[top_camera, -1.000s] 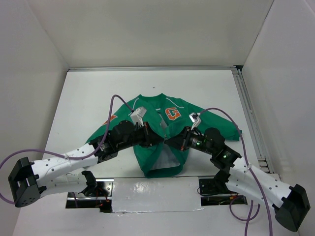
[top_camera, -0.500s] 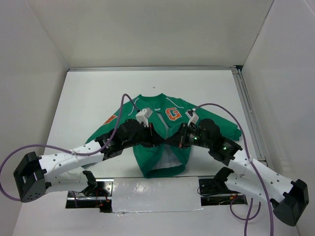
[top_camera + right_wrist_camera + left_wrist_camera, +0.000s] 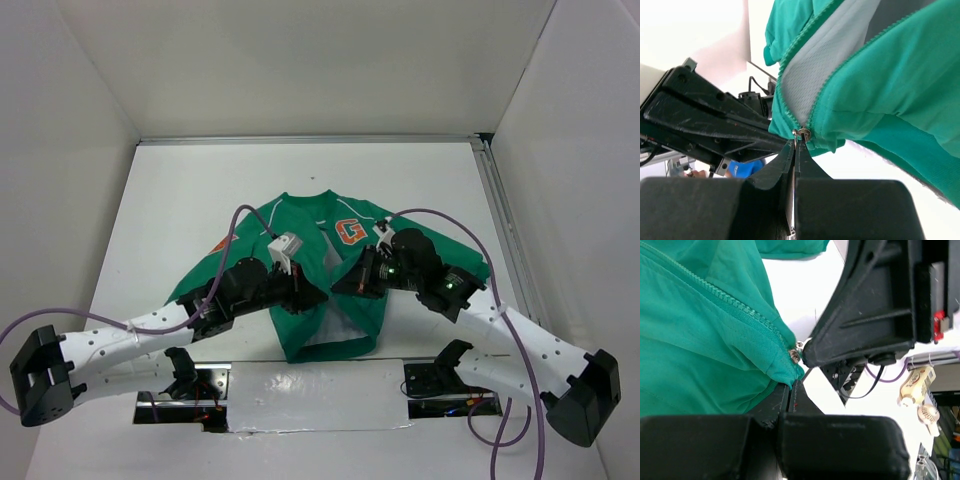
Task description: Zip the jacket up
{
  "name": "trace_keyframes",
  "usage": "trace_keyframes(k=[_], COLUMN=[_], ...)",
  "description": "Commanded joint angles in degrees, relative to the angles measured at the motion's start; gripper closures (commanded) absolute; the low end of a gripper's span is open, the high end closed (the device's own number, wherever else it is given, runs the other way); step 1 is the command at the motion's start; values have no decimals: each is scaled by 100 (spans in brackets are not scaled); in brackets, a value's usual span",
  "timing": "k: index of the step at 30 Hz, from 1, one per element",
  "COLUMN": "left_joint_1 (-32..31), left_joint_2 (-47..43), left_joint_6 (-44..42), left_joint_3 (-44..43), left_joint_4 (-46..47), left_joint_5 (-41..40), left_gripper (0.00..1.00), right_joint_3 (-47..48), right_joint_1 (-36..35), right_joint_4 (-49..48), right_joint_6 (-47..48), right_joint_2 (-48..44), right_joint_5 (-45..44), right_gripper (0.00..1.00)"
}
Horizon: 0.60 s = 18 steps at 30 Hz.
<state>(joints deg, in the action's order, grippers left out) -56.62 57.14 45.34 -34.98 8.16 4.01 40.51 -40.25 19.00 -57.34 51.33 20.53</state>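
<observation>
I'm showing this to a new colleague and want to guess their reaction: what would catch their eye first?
First, the green jacket spread in the middle of the white table, with an orange G patch on its chest and white lining showing where the front gapes. Over it, the left gripper and right gripper meet tip to tip at the zipper. Both are shut on the jacket, with a small metal zipper pull at the fingertips.

Plain white walls (image 3: 300, 60) box in a white table (image 3: 190, 190), a metal rail (image 3: 505, 230) along its right edge.
</observation>
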Motion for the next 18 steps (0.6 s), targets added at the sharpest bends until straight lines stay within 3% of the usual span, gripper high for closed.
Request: trace_keyframes(k=[1,7,11,18], left_joint_1=[-121,-121,-121,-121], left_joint_2=[-230,-29,235,455], left_joint_6=[-210,-131,9,-596], left_joint_3=[141,237,203,-87], left_joint_4=[-350,-500,-675,-789], left_joint_5=[820,1330,1305,1243], left_gripper=[100,100,100,100], right_joint_3=[264,422,484,686], right_joint_1=[158,166,167,149], right_joint_4=[-573,-705,-889,40], right_joint_6=[-31,-154,47,460], right_joint_2=[87,193,263,158], right_joint_5=[-927,-1798,-1484,-1544], right_gripper=[100,100,100,100])
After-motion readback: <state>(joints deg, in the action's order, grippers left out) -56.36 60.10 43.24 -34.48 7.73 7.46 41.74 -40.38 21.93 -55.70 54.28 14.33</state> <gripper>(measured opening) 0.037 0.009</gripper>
